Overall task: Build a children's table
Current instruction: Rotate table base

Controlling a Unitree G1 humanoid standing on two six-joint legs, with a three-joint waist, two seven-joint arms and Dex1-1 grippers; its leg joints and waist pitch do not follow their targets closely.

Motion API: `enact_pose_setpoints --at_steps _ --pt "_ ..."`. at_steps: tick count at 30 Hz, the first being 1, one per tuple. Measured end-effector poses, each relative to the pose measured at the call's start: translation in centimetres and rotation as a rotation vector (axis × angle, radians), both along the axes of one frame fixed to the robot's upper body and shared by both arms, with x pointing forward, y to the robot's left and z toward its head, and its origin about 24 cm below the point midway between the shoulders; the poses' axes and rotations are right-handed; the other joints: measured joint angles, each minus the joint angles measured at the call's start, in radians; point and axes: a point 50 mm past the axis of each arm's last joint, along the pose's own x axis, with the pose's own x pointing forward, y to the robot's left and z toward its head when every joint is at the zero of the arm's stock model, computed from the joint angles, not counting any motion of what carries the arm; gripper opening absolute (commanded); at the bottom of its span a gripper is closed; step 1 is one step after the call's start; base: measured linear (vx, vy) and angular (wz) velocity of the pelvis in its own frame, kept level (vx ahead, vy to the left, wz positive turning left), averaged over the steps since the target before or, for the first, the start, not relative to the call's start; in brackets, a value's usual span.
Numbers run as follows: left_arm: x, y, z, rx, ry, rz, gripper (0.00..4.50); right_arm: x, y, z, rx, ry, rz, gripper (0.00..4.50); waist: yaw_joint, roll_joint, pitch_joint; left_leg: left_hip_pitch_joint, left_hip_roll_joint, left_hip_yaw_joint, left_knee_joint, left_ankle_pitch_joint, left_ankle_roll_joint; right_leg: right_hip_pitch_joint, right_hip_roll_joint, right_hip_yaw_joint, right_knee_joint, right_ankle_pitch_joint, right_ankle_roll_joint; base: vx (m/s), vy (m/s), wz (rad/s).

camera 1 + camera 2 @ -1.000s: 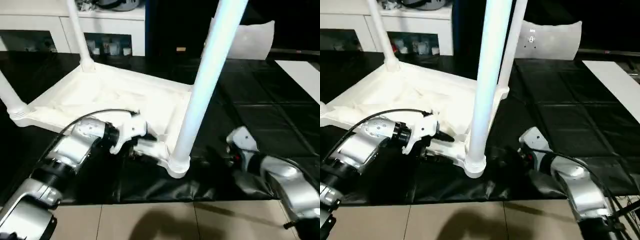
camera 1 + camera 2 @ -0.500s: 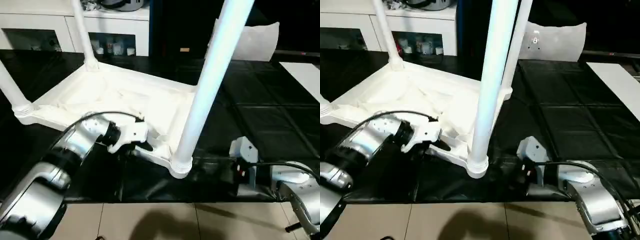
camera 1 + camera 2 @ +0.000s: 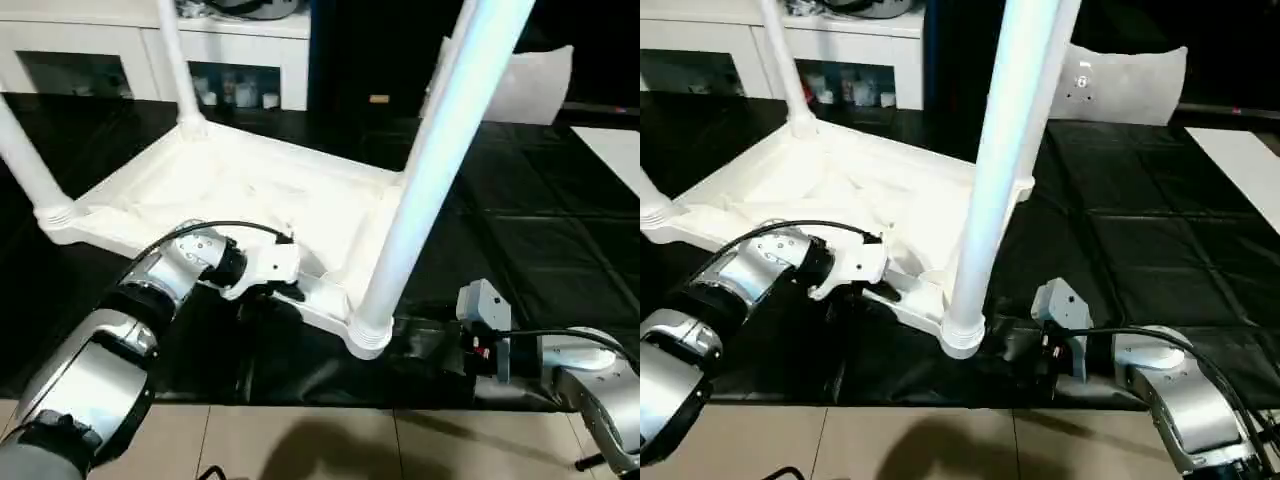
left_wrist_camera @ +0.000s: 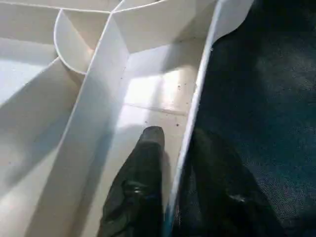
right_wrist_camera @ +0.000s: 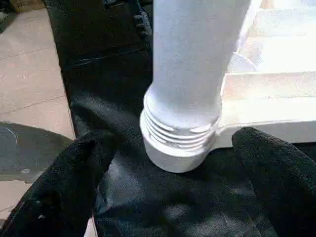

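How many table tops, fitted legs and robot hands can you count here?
Table top: 1
Legs plainly in sockets: 4; the fourth is just behind the near one
Hands: 2, left hand, right hand
Total: 7

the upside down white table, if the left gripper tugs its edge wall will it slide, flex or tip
The table is probably light: hollow ribbed plastic. The thin edge wall between the left gripper fingers may flex a little. It lies flat on the black mat, so it will likely slide, though the tall legs add some sway.
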Motion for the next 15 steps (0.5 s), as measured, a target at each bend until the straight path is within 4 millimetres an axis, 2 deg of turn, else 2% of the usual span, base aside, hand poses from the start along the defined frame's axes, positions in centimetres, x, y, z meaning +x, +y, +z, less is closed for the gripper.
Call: enact_pose_setpoints --at_steps 6,10,15 --pt "-0.01 -0.21 0.09 0.009 0.02 -0.028 0.59 -0.18 0.18 -0.19 0.0 0.008 0.009 4.5 0.002 0.0 0.0 0.0 0.0 0.0 0.0 0.0 0.0 0.0 0.0 0.0 0.0 0.0 0.0 0.0 0.0 0.0" --pt "-0.04 -0.35 0.15 0.011 0.056 -0.043 0.34 -0.28 0.3 -0.33 -0.001 0.015 0.016 4.5 -0.005 0.0 0.0 0.0 0.0 0.0 0.0 -0.001 0.001 0.0 0.0 0.0 0.0 0.0 0.0 0.0 0.0 0.0" --pt "-0.18 -0.7 0.06 0.017 0.2 -0.017 0.06 -0.25 0.31 -0.31 0.0 0.01 0.016 4.5 -0.01 0.0 0.0 0.0 0.0 0.0 -0.001 -0.001 0.0 0.0 0.0 0.0 0.0 -0.002 -0.001 0.0 0.0 0.0"
